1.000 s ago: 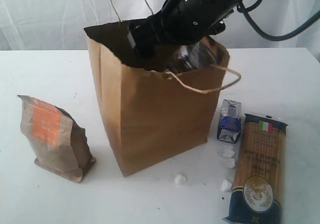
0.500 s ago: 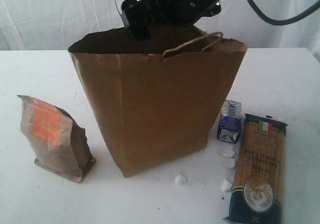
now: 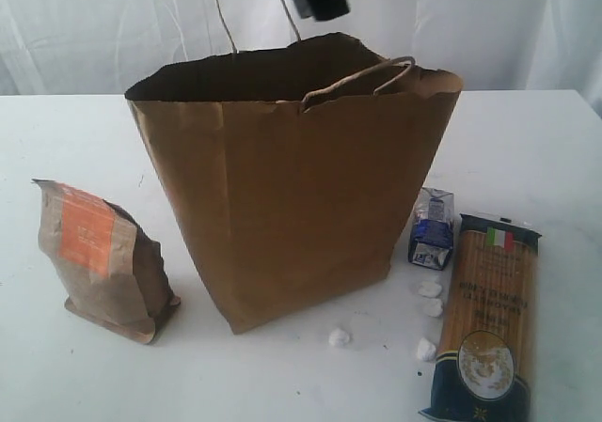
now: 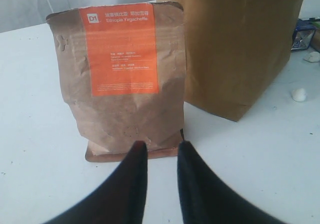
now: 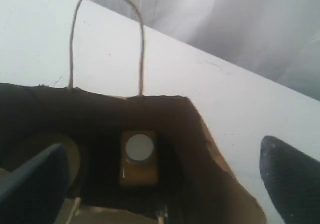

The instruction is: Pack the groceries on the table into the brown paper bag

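Exterior faces the bag (image 3: 292, 206) head-on; left wrist low beside, right wrist overhead.

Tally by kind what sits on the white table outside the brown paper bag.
Brown paper pouch with orange label: 1
Small blue-white carton: 1
Long spaghetti pack: 1
Small white lumps: 4
Total: 7
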### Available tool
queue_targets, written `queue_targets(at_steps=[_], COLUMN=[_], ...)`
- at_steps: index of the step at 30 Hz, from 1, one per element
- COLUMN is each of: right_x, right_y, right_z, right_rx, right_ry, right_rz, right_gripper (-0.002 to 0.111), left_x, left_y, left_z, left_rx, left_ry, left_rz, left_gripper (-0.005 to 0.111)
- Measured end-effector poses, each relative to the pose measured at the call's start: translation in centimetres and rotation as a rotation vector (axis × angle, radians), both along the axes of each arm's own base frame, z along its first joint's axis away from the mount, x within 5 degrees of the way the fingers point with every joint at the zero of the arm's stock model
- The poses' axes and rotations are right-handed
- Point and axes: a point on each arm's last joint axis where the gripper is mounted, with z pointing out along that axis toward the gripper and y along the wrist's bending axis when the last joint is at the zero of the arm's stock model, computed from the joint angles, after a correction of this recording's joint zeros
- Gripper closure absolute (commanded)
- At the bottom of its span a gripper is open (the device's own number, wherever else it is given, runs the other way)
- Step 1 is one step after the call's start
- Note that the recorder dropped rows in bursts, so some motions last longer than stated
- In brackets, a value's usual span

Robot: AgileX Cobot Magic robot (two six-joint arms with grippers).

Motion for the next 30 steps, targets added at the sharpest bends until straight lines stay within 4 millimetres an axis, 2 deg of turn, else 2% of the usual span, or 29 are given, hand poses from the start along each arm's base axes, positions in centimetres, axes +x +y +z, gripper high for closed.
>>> queue_targets(at_steps=[1,6,8,12,15,19,23,30], right_x=[-1.0,-4.8,-6.5,-9.4,-11.4,-13.0,-13.9,-14.9], right_y=[-1.0,-5.0,-6.7,-10.0,-12.4,-14.1,-14.4,-13.4], right_z=[1.0,3.3,3.7,3.2,1.9,0.0,-3.0,-9.9], right_rx=[0.009,0.051,0.077,0.066,0.046,0.039,0.033,0.013], right_ry=[-0.018,-0.078,-0.085,-0.048,0.010,0.049,0.137,0.392], right_rz=[-0.019,-0.117,-0.175,-0.297,-0.388,-0.449,-0.457,-0.430], right_gripper=[0.014,0.016,0.019,0.022,0.022,0.022,0.022,0.022], left_x=[0.0,0.0,0.0,0.0,0.0,0.0,0.0,0.0], left_y=[0.0,0.0,0.0,0.0,0.0,0.0,0.0,0.0], left_z=[0.0,0.0,0.0,0.0,0.0,0.0,0.0,0.0], left_rx=[0.000,0.000,0.000,0.000,0.000,0.000,0.000,0.000], left_ry=[0.000,0.000,0.000,0.000,0.000,0.000,0.000,0.000], left_rz=[0.000,0.000,0.000,0.000,0.000,0.000,0.000,0.000], left_gripper=[0.079,0.079,0.079,0.079,0.079,0.079,0.079,0.079])
